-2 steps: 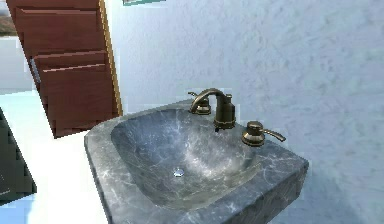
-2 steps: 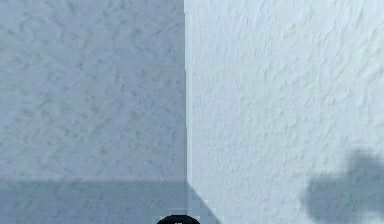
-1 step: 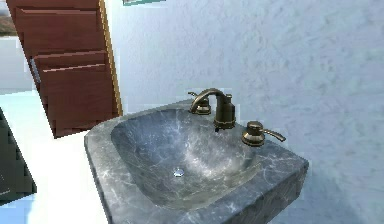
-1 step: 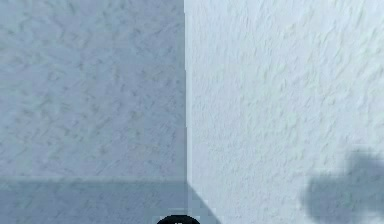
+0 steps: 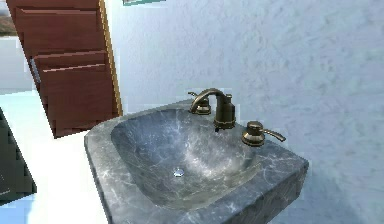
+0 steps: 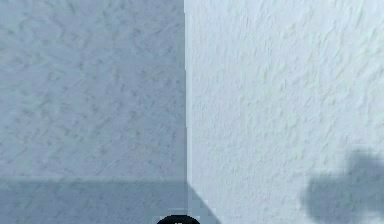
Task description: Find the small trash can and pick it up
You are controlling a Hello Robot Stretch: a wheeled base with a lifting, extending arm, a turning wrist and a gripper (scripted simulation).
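At a bathroom wall, a grey veined-marble basin (image 5: pixel 232 190) with a dark bronze curved faucet (image 5: pixel 222 108) stands beside a brown panelled wooden door (image 5: pixel 70 70). Where the small trash can stands cannot be told, nor whether the end effector grasps anything. Such a can is probably light, stiff and smooth; its rim likely offers the surest hold.

The grey stone sink (image 5: pixel 125 190) runs off the forward view's bottom edge at 6 o'clock. A brown panelled door (image 5: pixel 70 70) is cut off at 11 o'clock and a dark slab (image 5: pixel 10 165) at 8 o'clock. In the arm side view, a dark rounded shape (image 6: pixel 180 219) is clipped at 6 o'clock, too little of it visible to identify.
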